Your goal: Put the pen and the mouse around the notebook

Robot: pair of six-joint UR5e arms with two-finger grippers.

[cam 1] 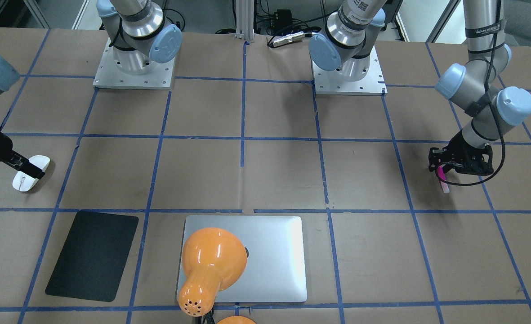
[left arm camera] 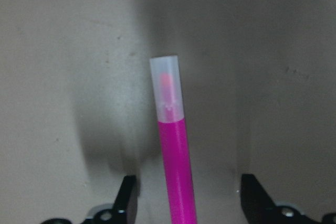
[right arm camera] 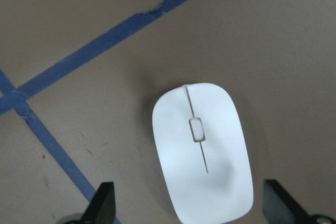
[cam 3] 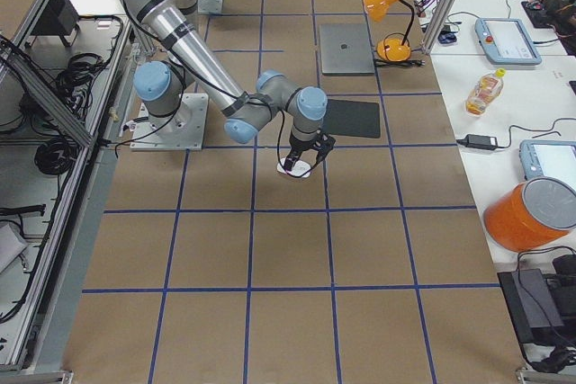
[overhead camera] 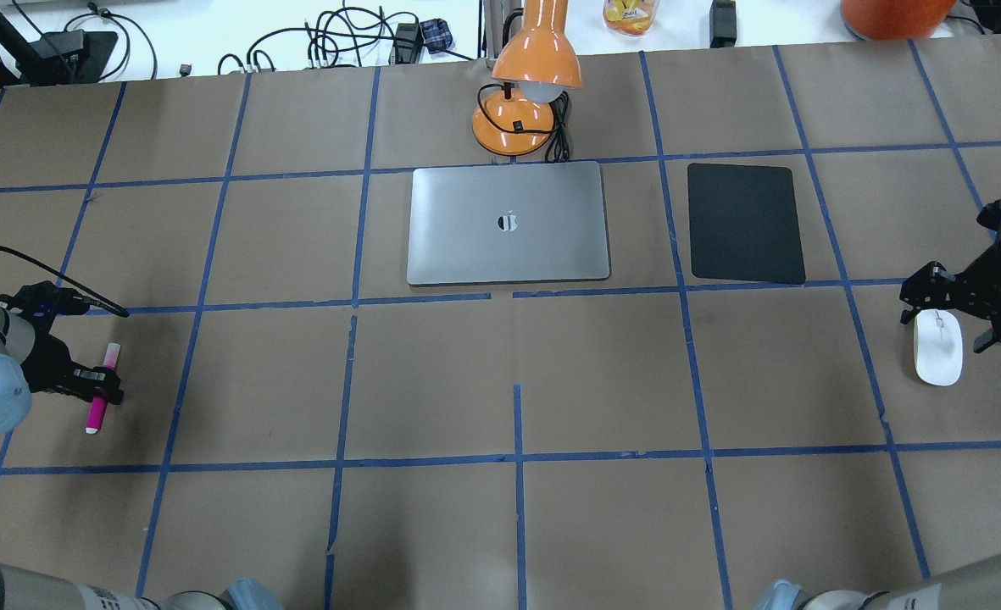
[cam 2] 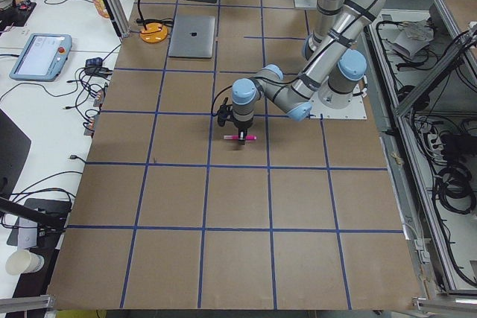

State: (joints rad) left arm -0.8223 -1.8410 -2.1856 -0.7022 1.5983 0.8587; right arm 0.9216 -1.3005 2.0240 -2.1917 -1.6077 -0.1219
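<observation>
Getting ready to grab looks like the step now. Front view: the left tool point(cam 1: 445, 169) hangs over the pen point(cam 1: 444, 183) and the right tool point(cam 1: 28, 170) over the mouse point(cam 1: 21, 182), both far from the notebook point(cam 1: 274, 263) on the bench point(cam 1: 269, 175). Overhead view: pen and mouse lie flat under the tools. Left wrist view: the fingers point(left arm camera: 127, 199) are spread wide and the pen lies between them, untouched. Right wrist view: that tool is spread wide too, with the mouse between, untouched. Next, I think each tool must go down, squeeze, lift, and carry its thing beside the notebook
</observation>
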